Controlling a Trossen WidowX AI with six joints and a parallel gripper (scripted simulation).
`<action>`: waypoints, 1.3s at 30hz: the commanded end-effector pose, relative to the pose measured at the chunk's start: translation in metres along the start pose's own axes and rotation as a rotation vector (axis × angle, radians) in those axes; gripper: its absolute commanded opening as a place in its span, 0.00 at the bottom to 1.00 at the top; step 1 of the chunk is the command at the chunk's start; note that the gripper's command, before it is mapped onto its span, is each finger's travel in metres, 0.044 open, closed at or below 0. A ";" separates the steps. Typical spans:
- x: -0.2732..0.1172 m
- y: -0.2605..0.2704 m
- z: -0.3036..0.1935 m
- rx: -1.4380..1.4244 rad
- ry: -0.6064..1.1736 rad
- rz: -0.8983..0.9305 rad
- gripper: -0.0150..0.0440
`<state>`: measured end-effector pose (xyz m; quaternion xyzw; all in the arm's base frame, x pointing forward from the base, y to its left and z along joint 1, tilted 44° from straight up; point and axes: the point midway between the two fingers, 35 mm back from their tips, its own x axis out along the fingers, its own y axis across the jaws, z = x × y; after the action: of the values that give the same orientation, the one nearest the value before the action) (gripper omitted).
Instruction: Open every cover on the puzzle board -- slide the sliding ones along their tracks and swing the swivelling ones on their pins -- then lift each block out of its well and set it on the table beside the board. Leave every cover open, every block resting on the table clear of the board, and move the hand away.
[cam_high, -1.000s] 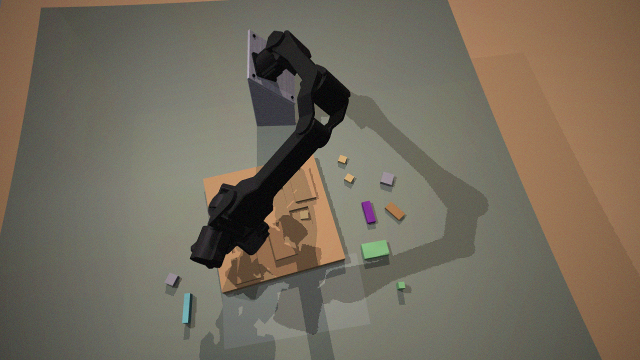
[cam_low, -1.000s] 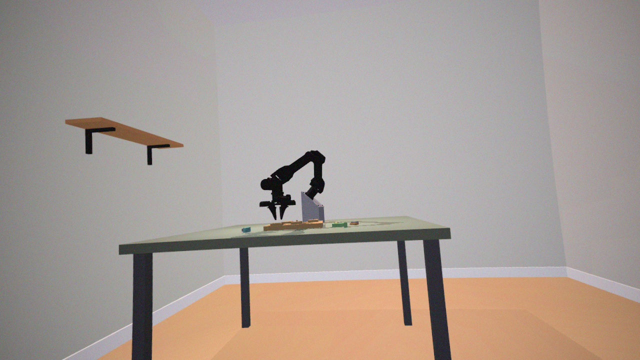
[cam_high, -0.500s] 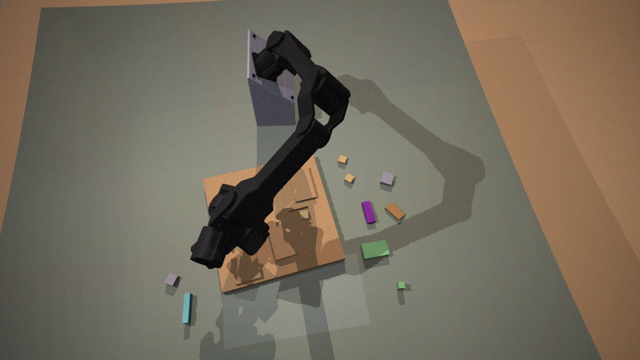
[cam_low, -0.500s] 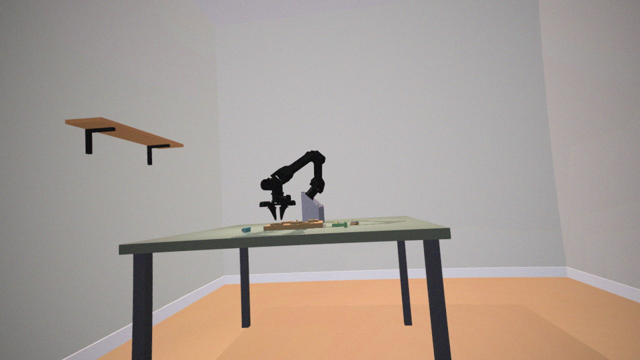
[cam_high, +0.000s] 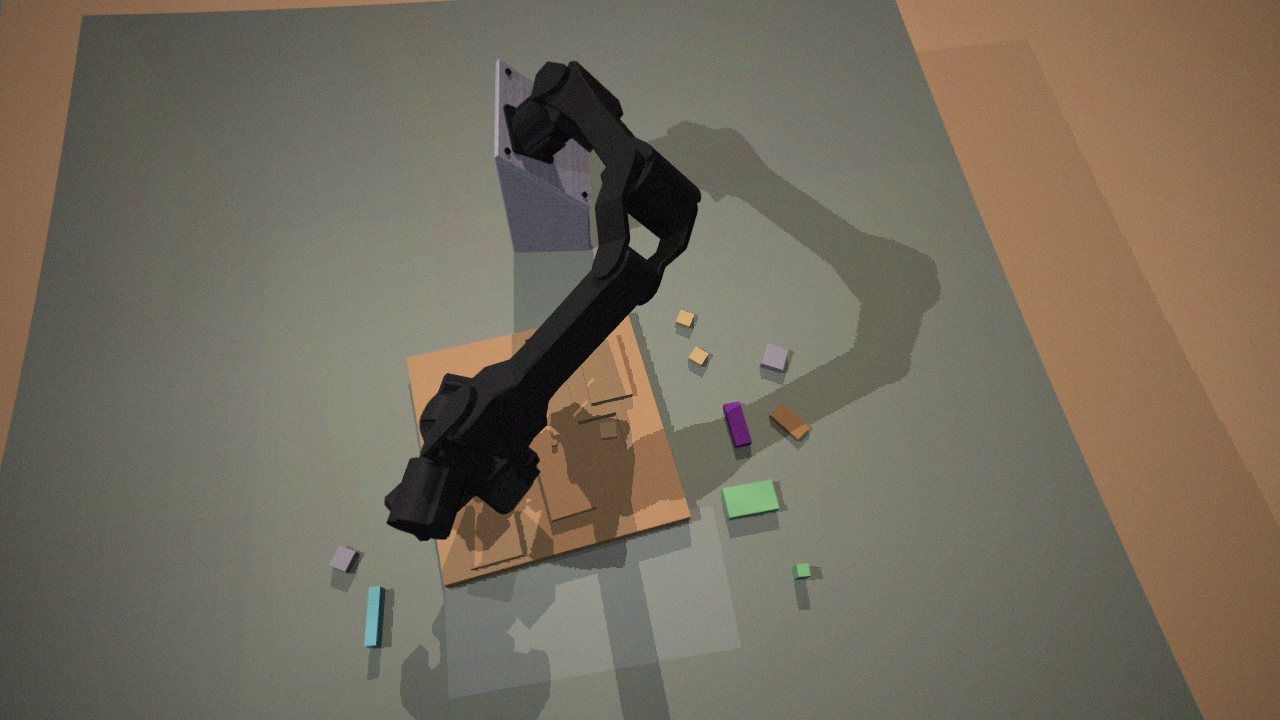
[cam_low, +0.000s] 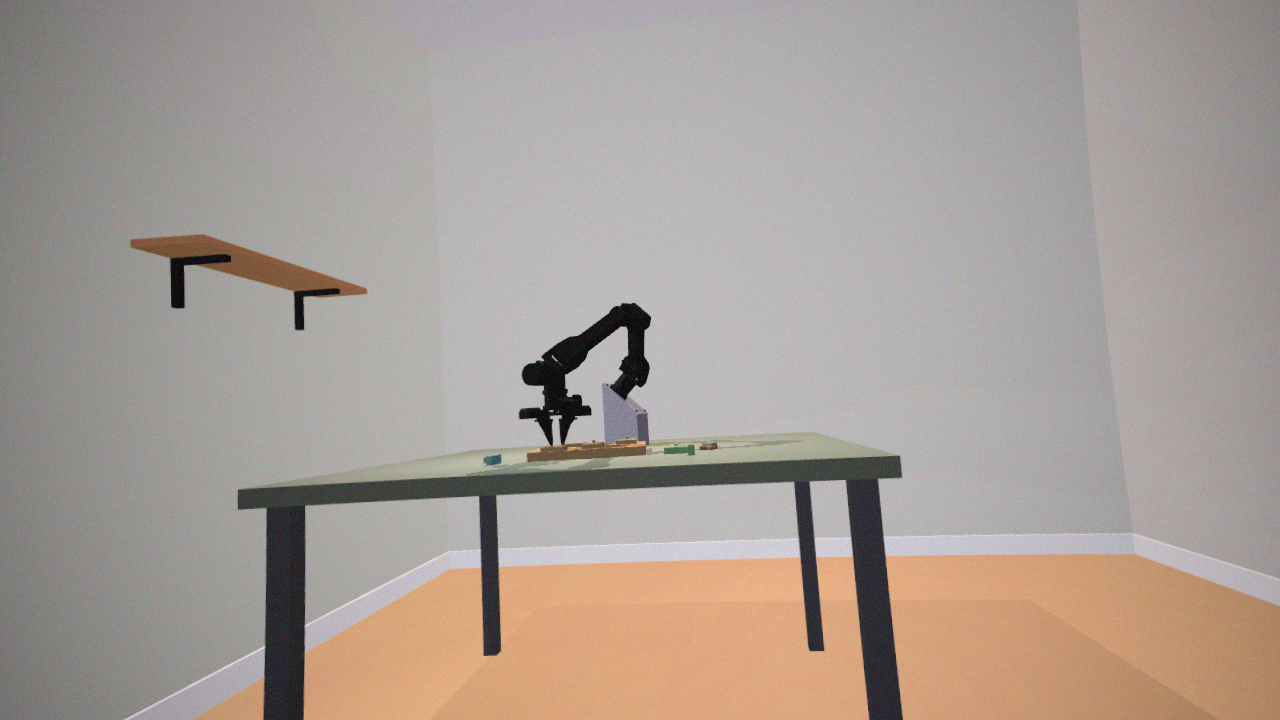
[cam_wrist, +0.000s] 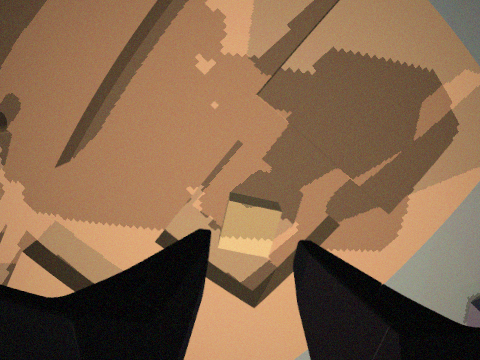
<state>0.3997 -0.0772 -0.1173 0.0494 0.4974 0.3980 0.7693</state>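
The wooden puzzle board lies under the arm. In the wrist view a small yellow block sits in an uncovered well. My gripper is open and low over this block, its fingertips apart on either side, not gripping it. The arm hides this well in the top view. Another small yellow block sits in an open well toward the board's right side. Flat covers show around the wells. Several blocks lie on the table, including a purple block and a teal block.
Right of the board lie two yellow cubes, a lavender cube, a brown block, a large green block and a small green cube. Another lavender cube lies left of the board. The arm's base stands behind the board.
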 end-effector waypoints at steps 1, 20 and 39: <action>0.005 0.001 0.000 0.004 -0.004 0.005 0.50; 0.016 0.001 0.001 0.004 -0.004 0.005 0.50; 0.017 0.001 0.000 0.000 0.000 0.002 0.39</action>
<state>0.4028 -0.0650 -0.1299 0.0499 0.4975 0.3985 0.7689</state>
